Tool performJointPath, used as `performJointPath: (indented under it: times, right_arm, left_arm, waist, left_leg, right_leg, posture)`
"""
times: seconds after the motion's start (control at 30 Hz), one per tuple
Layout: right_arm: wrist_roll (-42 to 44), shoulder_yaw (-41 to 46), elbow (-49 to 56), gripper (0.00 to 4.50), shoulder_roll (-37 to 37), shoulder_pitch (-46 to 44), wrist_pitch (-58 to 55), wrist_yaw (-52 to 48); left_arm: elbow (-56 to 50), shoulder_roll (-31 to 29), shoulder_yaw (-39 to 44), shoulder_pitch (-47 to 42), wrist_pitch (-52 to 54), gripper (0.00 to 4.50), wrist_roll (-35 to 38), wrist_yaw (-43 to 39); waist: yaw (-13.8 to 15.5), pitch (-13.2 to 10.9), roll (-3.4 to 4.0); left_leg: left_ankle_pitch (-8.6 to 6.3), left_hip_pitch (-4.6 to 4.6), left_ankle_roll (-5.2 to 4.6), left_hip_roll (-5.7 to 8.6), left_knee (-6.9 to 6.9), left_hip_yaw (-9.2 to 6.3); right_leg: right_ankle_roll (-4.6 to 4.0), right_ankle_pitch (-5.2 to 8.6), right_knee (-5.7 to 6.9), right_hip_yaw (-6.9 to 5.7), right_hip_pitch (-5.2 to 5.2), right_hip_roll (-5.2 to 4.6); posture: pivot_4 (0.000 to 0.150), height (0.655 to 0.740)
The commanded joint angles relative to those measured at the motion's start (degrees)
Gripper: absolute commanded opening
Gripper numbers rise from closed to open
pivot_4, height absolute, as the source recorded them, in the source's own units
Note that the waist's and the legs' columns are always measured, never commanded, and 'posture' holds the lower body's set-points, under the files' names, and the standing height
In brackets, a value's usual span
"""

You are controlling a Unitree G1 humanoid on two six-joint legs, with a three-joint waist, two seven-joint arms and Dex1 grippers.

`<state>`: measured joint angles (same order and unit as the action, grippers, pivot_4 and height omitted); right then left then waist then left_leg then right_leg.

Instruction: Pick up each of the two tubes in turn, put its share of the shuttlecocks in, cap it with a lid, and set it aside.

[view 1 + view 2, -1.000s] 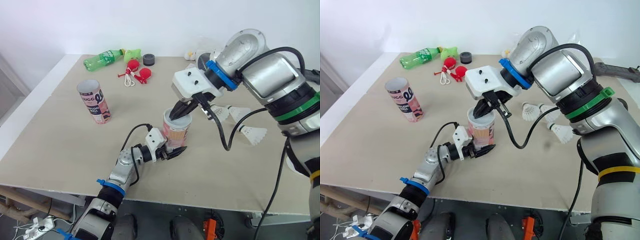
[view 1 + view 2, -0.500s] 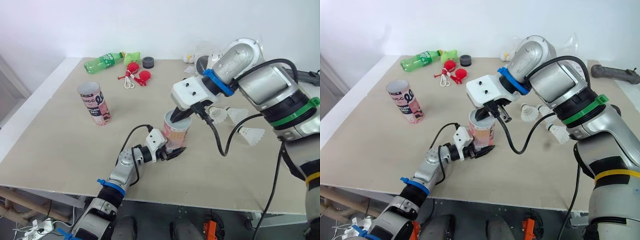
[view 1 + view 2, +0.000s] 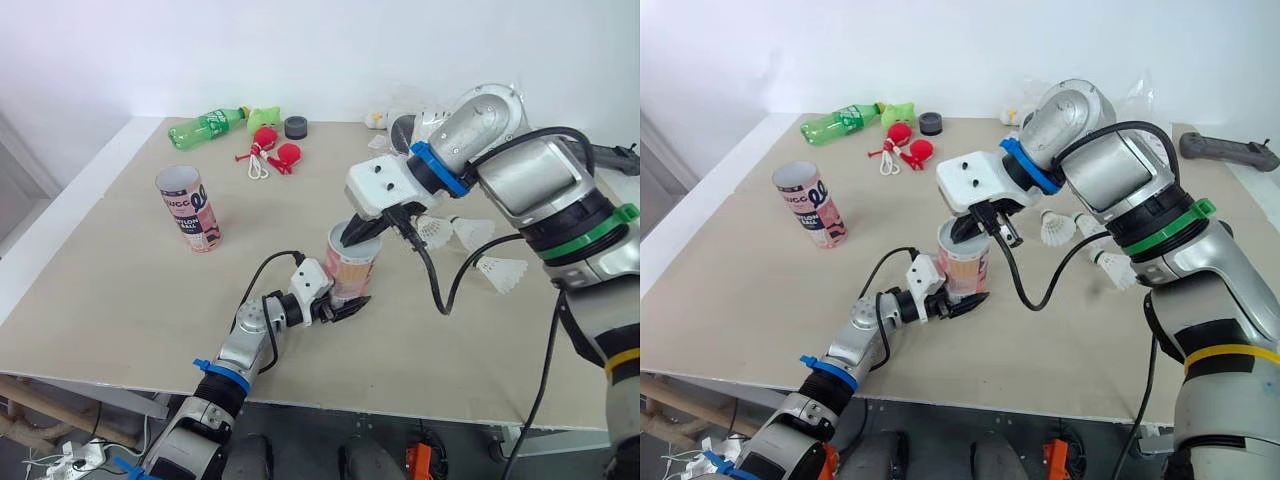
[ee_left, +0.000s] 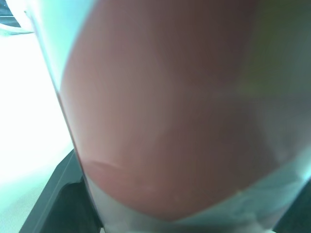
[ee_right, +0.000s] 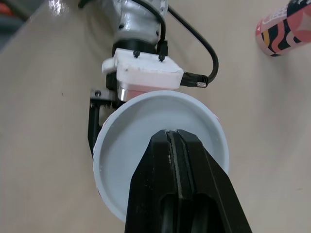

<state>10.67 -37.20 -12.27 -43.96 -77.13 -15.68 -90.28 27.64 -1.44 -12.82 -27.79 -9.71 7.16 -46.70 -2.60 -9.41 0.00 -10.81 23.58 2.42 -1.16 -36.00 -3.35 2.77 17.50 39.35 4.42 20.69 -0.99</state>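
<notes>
Tube (image 3: 354, 262) prob light, thin cardboard, crushes easy; left gripper (image 3: 348, 303) pinches it low, right gripper (image 5: 173, 145) pressed together on top of its lid.

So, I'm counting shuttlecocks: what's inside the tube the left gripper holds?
The tube shows a pale lid over its mouth and the right gripper on it, fingers together. The lid covers the whole mouth, so anything beneath it is hidden.
</notes>
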Motion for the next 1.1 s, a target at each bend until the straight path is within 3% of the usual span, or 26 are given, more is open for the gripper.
performJointPath:
  times: [0.03, 0.2, 0.33, 0.47, 0.63, 0.7, 0.77, 0.87, 1.03, 1.1]
  right_arm:
    - [2.9, 5.3, 0.1, 0.04, -0.9, -1.2, -3.4, -2.2]
    - [6.4, 13.5, 4.3, 0.04, -3.6, 2.2, -10.2, -0.6]
    - [12.3, 25.6, 9.6, 0.04, -4.7, 9.2, -18.1, 7.7]
    - [15.0, 36.3, 16.8, 1.38, -5.1, 20.5, -22.4, 17.7]
    - [20.6, 47.9, 28.1, 3.87, -5.6, 36.0, -29.5, 26.2]
    - [22.5, 51.7, 31.8, 4.47, -5.4, 41.1, -31.5, 29.0]
    - [24.9, 55.9, 36.1, 4.47, -3.5, 47.1, -33.3, 33.0]
    - [29.6, 61.3, 43.7, 4.47, 6.7, 56.6, -33.4, 43.4]
    - [26.7, 58.4, 49.6, 4.47, 13.8, 67.9, -27.0, 49.0]
    - [24.6, 56.6, 49.6, 4.50, 14.5, 70.9, -24.2, 50.1]
  left_arm:
    - [1.3, -0.1, -0.2, 0.9, 0.5, 3.13, 0.1, -0.6]
    - [1.2, -0.2, -0.2, 0.6, 0.8, 3.13, 0.2, -1.0]
    - [1.2, 0.4, 0.3, -0.3, 1.8, 3.13, 1.3, -1.7]
    - [2.2, 0.6, 0.0, -2.0, 2.1, 3.13, 0.9, -1.7]
    - [4.7, 1.6, 0.0, -5.0, 1.9, 3.13, 1.2, -2.9]
    - [5.9, 1.9, 0.2, -6.1, 1.5, 3.13, 1.2, -3.1]
    - [7.1, 2.2, 0.5, -7.1, 1.3, 3.13, 1.3, -3.3]
    - [8.9, 2.6, 0.8, -8.4, 1.0, 3.13, 1.4, -3.8]
    - [9.7, 2.5, 0.4, -8.4, 1.1, 3.13, 1.2, -5.5]
    - [9.9, 2.1, 0.2, -8.3, 1.3, 4.05, 0.9, -5.9]
  waist:
    - [0.0, 0.0, -0.01]
    - [0.3, 0.0, -0.08]
    - [0.6, -0.1, -0.13]
    - [0.8, -0.1, -0.22]
    - [1.2, -0.2, -0.25]
    - [1.3, -0.2, -0.28]
    - [1.3, -0.2, -0.30]
    - [1.3, -0.2, -0.52]
    - [1.2, -0.2, -0.47]
    - [1.2, -0.2, -0.49]
  left_leg:
    - [0.00, 0.06, 0.00, 0.00, 0.00, 0.00]
    - [0.00, 0.32, 0.00, 0.03, 0.00, -0.03]
    - [0.00, 0.40, 0.00, 0.06, 0.01, -0.05]
    - [0.01, 0.47, -0.01, 0.08, -0.02, -0.10]
    - [0.04, 0.66, -0.05, 0.17, -0.06, -0.11]
    - [0.04, 0.72, -0.05, 0.20, -0.05, -0.13]
    - [0.04, 0.75, -0.05, 0.26, -0.04, -0.13]
    - [0.04, 0.74, -0.05, 0.31, -0.03, -0.16]
    - [0.06, 0.75, -0.08, 0.37, -0.03, -0.14]
    - [0.06, 0.74, -0.08, 0.40, -0.05, -0.12]
  right_leg:
    - [0.00, 0.00, 0.00, 0.00, 0.05, -0.01]
    - [0.01, 0.01, -0.07, -0.03, 0.23, -0.05]
    - [0.02, 0.01, -0.13, -0.03, 0.25, -0.07]
    - [0.03, 0.01, -0.13, -0.06, 0.26, -0.06]
    - [0.09, 0.03, -0.15, -0.03, 0.37, -0.08]
    - [0.13, 0.05, -0.16, -0.04, 0.40, -0.10]
    - [0.17, 0.07, -0.17, -0.04, 0.42, -0.15]
    - [0.25, 0.13, -0.18, -0.07, 0.37, -0.20]
    - [0.31, 0.15, -0.16, -0.04, 0.40, -0.25]
    - [0.36, 0.15, -0.17, -0.02, 0.39, -0.27]
  posture:
    - [0.150, 0.7400]
    - [0.150, 0.7400]
    - [0.150, 0.7400]
    - [0.150, 0.7400]
    - [0.150, 0.7400]
    - [0.150, 0.7400]
    - [0.150, 0.7400]
    - [0.150, 0.7400]
    - [0.150, 0.7400]
    - [0.150, 0.7400]
